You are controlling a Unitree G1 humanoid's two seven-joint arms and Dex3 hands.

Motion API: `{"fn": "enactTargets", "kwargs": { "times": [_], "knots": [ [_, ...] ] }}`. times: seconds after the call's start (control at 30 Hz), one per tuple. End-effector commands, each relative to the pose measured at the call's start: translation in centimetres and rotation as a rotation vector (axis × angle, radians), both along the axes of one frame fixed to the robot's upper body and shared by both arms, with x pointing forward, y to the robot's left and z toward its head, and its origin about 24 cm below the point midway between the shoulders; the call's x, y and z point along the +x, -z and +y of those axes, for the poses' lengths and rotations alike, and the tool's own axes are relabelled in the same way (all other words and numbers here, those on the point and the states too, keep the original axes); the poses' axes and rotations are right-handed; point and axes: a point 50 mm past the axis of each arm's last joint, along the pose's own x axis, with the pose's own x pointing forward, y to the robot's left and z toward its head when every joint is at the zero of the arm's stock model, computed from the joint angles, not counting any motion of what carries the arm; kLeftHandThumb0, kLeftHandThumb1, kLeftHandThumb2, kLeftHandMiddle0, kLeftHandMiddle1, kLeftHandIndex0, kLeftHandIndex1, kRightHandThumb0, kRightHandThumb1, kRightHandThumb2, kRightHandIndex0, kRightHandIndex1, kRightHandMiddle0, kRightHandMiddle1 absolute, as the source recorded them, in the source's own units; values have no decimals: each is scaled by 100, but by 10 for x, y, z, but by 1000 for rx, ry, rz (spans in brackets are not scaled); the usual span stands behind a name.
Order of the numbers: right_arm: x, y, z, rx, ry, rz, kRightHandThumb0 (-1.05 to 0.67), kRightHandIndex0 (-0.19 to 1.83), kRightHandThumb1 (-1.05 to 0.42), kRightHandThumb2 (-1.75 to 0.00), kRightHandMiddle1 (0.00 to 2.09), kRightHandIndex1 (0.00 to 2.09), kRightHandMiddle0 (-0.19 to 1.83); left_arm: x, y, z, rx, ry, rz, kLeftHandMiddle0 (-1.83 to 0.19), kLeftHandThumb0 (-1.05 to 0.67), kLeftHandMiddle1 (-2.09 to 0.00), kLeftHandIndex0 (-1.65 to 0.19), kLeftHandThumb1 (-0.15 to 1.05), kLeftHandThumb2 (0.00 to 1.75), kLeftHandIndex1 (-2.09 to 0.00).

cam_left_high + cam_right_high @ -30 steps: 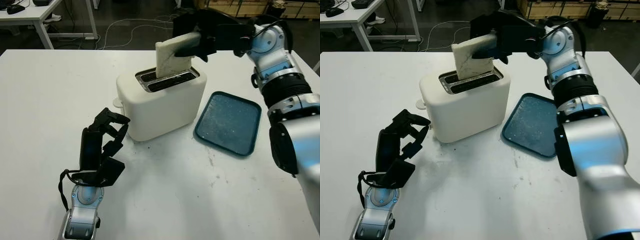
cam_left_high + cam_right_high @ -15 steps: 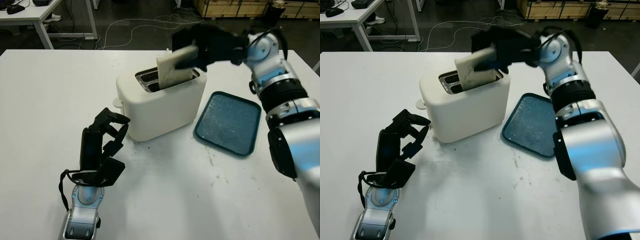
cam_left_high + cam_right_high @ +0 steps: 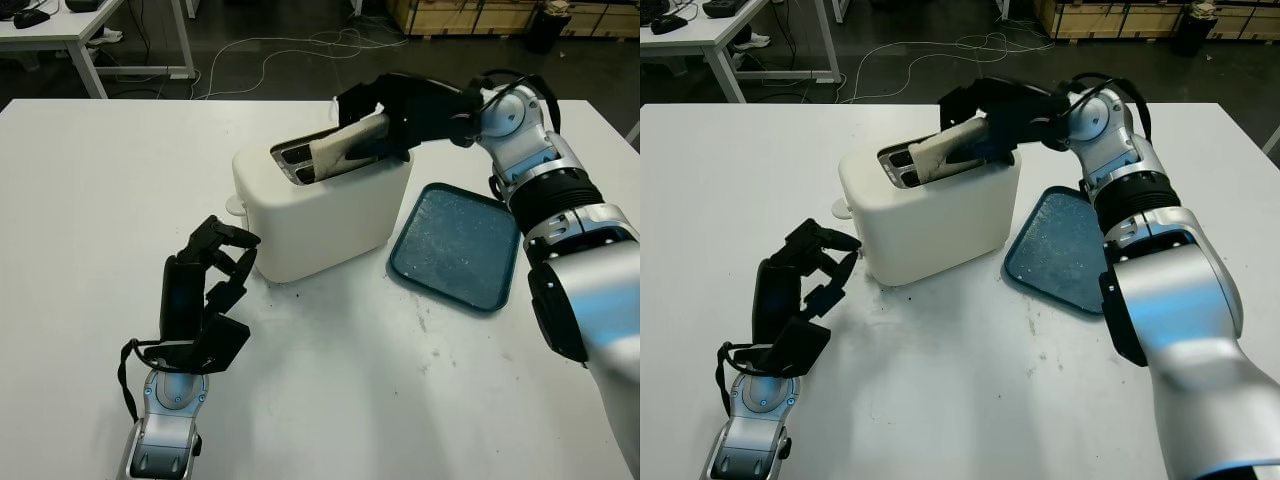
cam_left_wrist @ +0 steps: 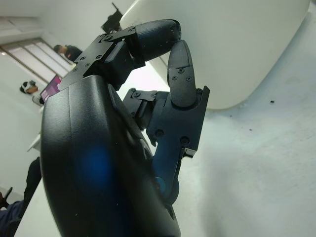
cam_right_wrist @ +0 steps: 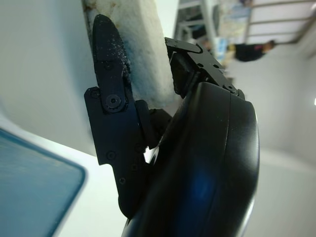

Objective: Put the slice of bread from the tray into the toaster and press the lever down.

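White bench [image 3: 90,200], lab floor behind. We see right hand [image 3: 395,105] gripping bread [image 3: 345,150], tilted, corner entering toaster [image 3: 320,210] slot. Tray [image 3: 455,245] empty beside toaster. Left hand [image 3: 205,290] curled, holding nothing, parked near lever side.

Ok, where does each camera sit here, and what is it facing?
Left eye, right eye: head stereo pair, looking down at the boxy white toaster; both arms enter below.
Left wrist: beside the curled, empty left hand, facing the toaster's wall.
Right wrist: behind the right hand gripping the pale bread slice.
Shared: toaster, flat blue tray.
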Motion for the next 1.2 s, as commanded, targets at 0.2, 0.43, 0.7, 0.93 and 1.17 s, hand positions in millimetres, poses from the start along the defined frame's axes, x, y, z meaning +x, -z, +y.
{"fn": "enactTargets", "kwargs": {
  "times": [0.2,0.43,0.7,0.93,1.17],
  "knots": [
    [-10,1,-3,-217,-76,-258,-82,13,-87,0,4,124,79,-1,0,-1,-11,5,-4,-62,-35,-175,-54,92,46,-130],
    [-13,-7,-2,-224,-96,-368,-81,9,-85,0,0,100,67,-1,0,-1,-6,7,-1,-60,-33,-175,-53,92,47,-130],
    [-17,-11,-8,-124,-80,-488,-81,10,-82,0,0,104,65,-1,-1,-1,-2,6,0,-58,-33,-175,-53,92,48,-129],
    [-25,-9,-27,151,-9,-560,-62,19,-86,-1,1,97,65,0,-6,6,20,-16,-33,-64,-32,-175,-54,92,46,-127],
    [-75,33,-62,602,34,-550,-42,43,-89,-1,4,82,79,5,-34,30,136,-81,-163,-65,-29,-175,-56,92,44,-126]
  ]
}}
